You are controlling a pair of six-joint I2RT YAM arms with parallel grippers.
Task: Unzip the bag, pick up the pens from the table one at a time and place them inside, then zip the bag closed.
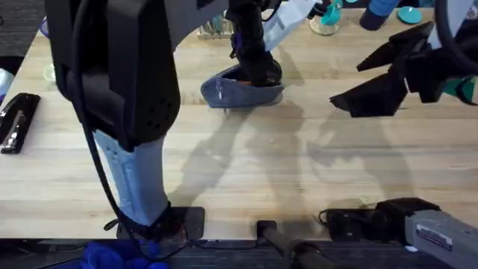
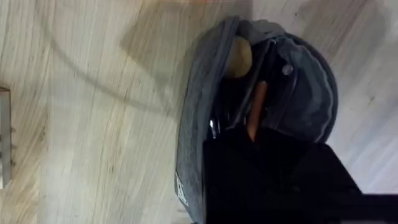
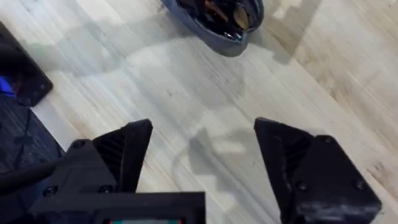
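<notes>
No lettering can be read anywhere. A small white tag point(image 2: 182, 194) sewn on the side of the oblong blue-grey fabric pouch point(image 2: 199, 106), at the lower middle of the left wrist view, carries marks too blurred to make out. A white label point(image 1: 435, 235) on the grey arm housing at the overhead's lower right is likewise illegible.

Unzipped blue-grey bag point(image 2: 298, 106) holds orange pen point(image 2: 256, 109).

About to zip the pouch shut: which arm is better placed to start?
Left, probably. Its gripper is right at the open bag, orange pen inside. The right gripper hangs open over bare table, apart.
</notes>
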